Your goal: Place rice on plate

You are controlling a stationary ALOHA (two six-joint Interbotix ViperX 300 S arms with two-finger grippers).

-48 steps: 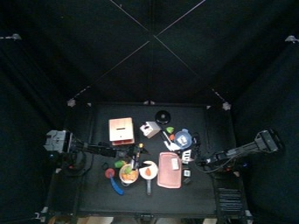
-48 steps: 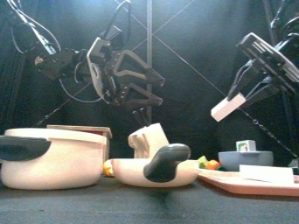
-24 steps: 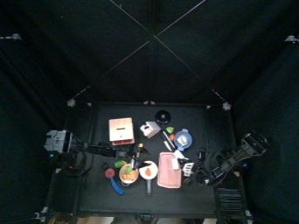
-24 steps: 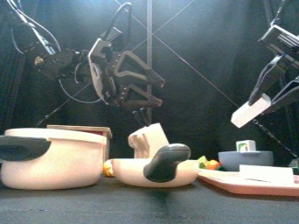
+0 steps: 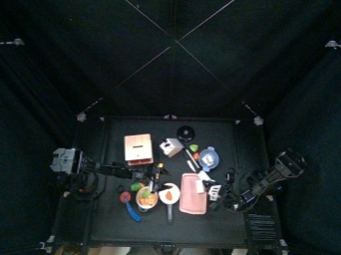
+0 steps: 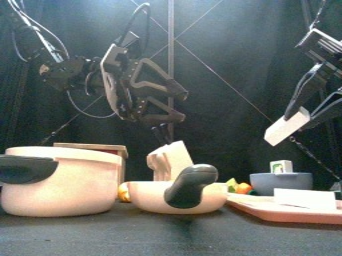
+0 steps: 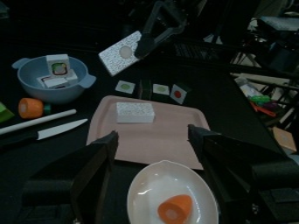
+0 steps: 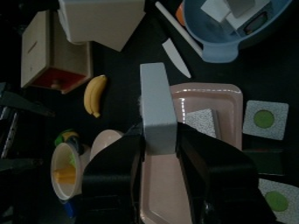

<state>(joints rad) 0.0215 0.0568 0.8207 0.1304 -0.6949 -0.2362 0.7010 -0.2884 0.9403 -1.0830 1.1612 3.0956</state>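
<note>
Rice (image 6: 285, 128), a flat white packet, is clamped in the right pincer (image 8: 159, 131) up in the air, its long axis along that of the pink plate (image 8: 222, 157), which lies below this pincer, a little toward the wide-open left pincer (image 7: 152, 140).
</note>
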